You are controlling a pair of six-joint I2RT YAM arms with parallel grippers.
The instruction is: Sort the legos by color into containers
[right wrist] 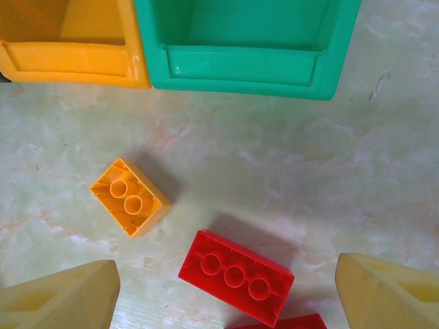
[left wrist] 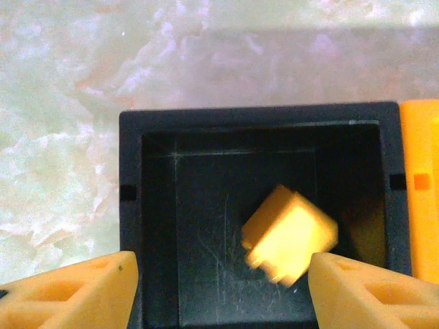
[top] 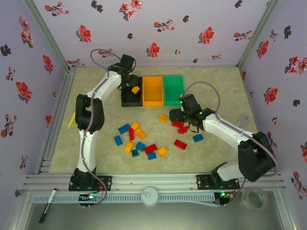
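You are barely getting started: most legos [top: 139, 133] are lying loose on the table [top: 216, 86] near the arms. Your right gripper [right wrist: 226, 291] is hanging wide open, empty, over a red brick [right wrist: 236, 274] by the green bin [right wrist: 247, 62]. Farther back, your left gripper [left wrist: 223, 281] is standing open above the black bin [left wrist: 130, 205], a blurred yellow brick [left wrist: 288, 233] loose inside. The orange bin [top: 153, 90] and the green bin are looking empty.
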